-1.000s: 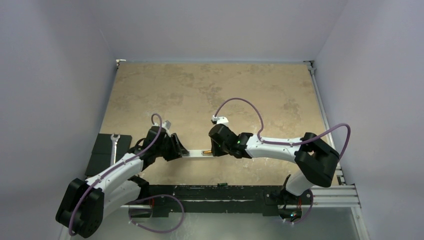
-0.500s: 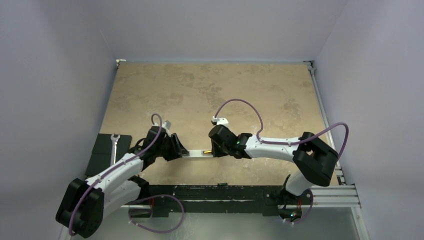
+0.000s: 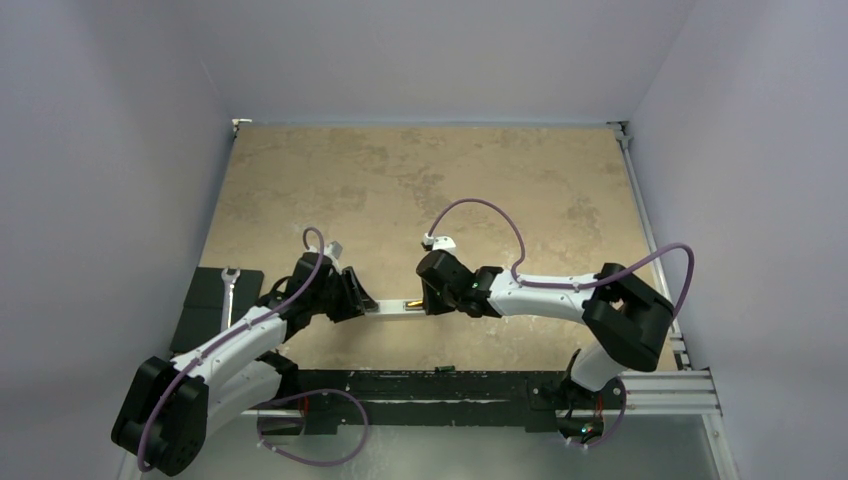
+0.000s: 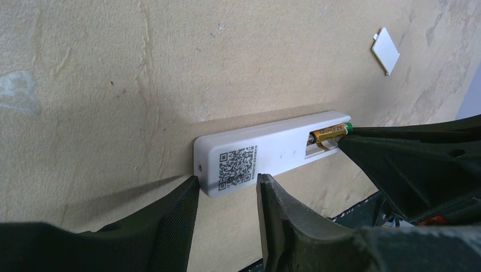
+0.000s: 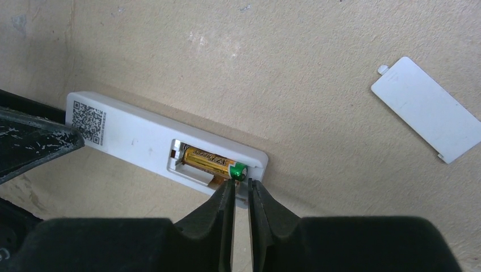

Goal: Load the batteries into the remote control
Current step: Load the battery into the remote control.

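The white remote control lies back up on the table between my grippers, its battery bay open. One gold battery with a green end lies in the bay; it also shows in the left wrist view. My left gripper is part shut, its jaws at the remote's QR-code end. My right gripper is shut down to a thin slit with nothing in it, its tips at the battery's green end and the remote's end wall. A small dark thing with a green spot, perhaps a second battery, lies on the front rail.
The loose white battery cover lies on the table beyond the remote, and it shows in the left wrist view. A wrench lies on a black mat at the left edge. Black rails run along the near edge.
The right arm's elbow has crept slightly to the left. The remote, the battery and the left gripper have stayed put.
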Controlling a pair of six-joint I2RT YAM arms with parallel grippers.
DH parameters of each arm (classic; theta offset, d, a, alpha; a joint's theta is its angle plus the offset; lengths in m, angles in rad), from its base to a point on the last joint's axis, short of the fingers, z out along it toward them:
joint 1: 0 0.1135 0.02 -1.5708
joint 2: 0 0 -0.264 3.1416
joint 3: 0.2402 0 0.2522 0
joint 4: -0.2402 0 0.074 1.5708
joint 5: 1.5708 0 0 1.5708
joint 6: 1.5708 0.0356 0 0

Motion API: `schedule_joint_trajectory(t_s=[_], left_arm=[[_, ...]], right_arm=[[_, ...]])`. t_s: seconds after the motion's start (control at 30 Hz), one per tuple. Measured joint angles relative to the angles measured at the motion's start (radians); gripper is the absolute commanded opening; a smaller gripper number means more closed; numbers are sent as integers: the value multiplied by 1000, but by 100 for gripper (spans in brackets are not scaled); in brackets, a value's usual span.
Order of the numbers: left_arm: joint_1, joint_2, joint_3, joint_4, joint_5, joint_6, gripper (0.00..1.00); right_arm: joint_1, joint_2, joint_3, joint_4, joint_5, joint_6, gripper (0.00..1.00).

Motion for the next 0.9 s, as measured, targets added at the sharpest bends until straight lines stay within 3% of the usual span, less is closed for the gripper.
schedule_joint_trajectory(t_s=[0.9], left_arm=[[0,6,0,2,3,0,41]], right_arm=[[0,-10,21,-3,-15,-4,28]])
